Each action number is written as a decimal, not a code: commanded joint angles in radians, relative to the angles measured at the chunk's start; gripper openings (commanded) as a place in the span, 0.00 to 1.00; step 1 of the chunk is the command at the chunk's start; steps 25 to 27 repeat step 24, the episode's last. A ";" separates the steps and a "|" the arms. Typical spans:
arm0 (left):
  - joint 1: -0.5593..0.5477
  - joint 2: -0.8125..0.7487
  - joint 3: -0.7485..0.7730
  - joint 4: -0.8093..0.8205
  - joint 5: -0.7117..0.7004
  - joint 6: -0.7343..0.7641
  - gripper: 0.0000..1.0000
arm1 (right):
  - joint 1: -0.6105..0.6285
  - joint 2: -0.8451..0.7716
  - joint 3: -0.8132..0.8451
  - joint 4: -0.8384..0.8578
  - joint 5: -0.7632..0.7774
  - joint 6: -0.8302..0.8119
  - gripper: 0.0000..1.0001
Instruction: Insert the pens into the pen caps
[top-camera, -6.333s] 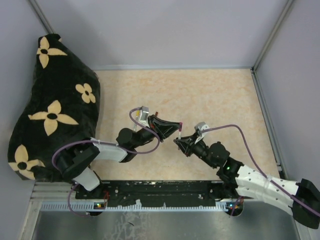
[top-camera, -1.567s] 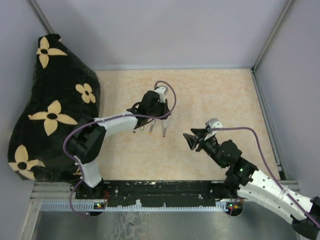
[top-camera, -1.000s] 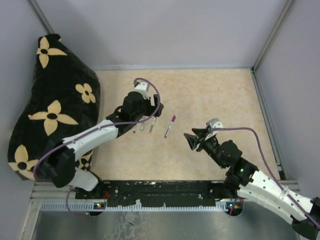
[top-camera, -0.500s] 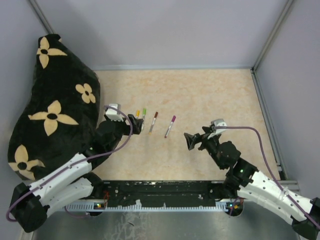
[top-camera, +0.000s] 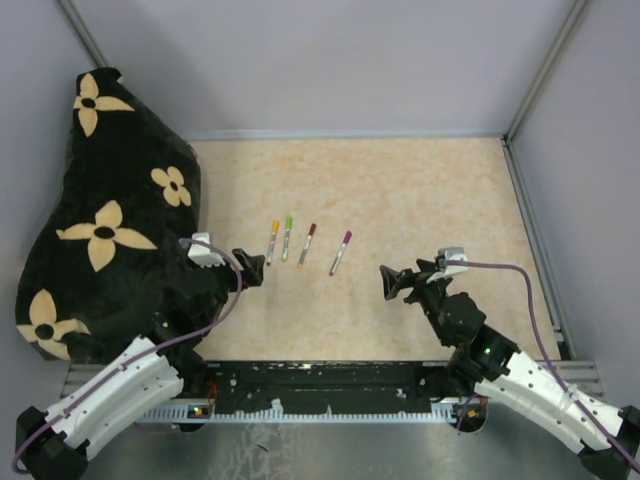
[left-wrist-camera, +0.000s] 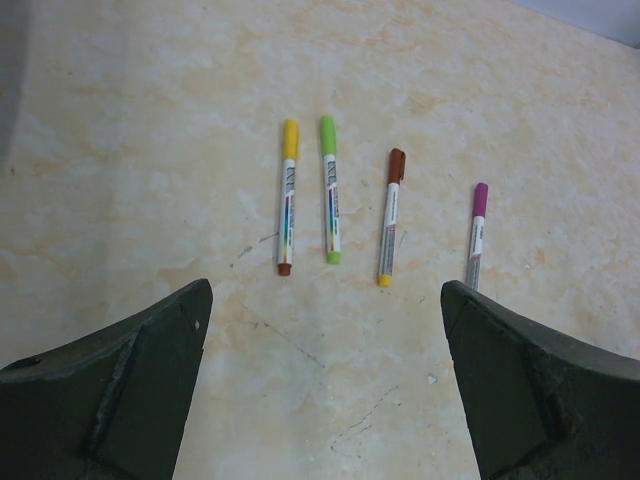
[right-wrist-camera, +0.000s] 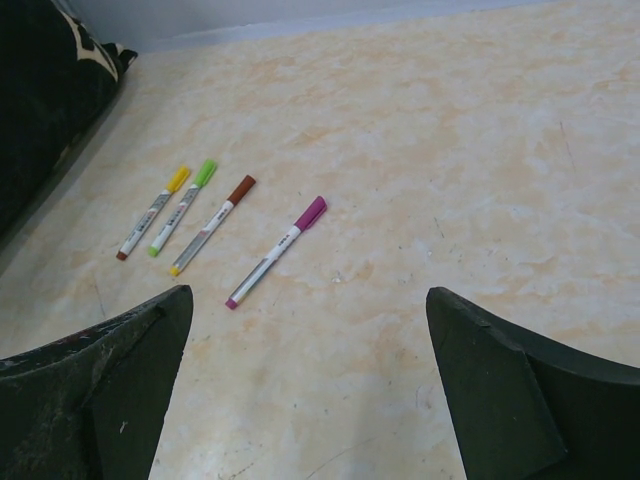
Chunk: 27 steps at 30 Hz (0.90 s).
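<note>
Four white pens lie side by side on the table, each with a coloured cap on its far end: yellow (top-camera: 272, 241), green (top-camera: 287, 238), dark red (top-camera: 307, 244) and magenta (top-camera: 340, 252). The left wrist view shows the yellow-capped pen (left-wrist-camera: 288, 198) with a dark red end and the dark-red-capped pen (left-wrist-camera: 390, 217) with a yellow end; the green (left-wrist-camera: 329, 190) and magenta (left-wrist-camera: 476, 232) pens match. My left gripper (top-camera: 250, 277) is open and empty, near and left of the row. My right gripper (top-camera: 392, 282) is open and empty, right of the magenta pen (right-wrist-camera: 275, 251).
A black cloth bag with cream flowers (top-camera: 100, 200) fills the left side, close to my left arm, and shows in the right wrist view (right-wrist-camera: 50, 100). Grey walls close the table at the back and right. A black rail (top-camera: 320, 378) runs along the near edge.
My left arm has let go of the magenta pen and drawn back from the row to the near left. My right gripper has drawn back slightly to the right. All four pens now lie still.
</note>
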 joint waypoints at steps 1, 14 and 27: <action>0.002 -0.039 -0.030 -0.060 -0.043 -0.049 1.00 | 0.002 -0.016 0.008 0.008 0.033 0.018 0.99; 0.002 -0.057 -0.043 -0.066 -0.035 -0.065 1.00 | 0.001 -0.020 0.007 0.001 0.033 0.017 0.99; 0.002 -0.060 -0.032 -0.066 -0.022 -0.059 1.00 | 0.002 -0.016 0.011 0.006 0.035 0.009 0.99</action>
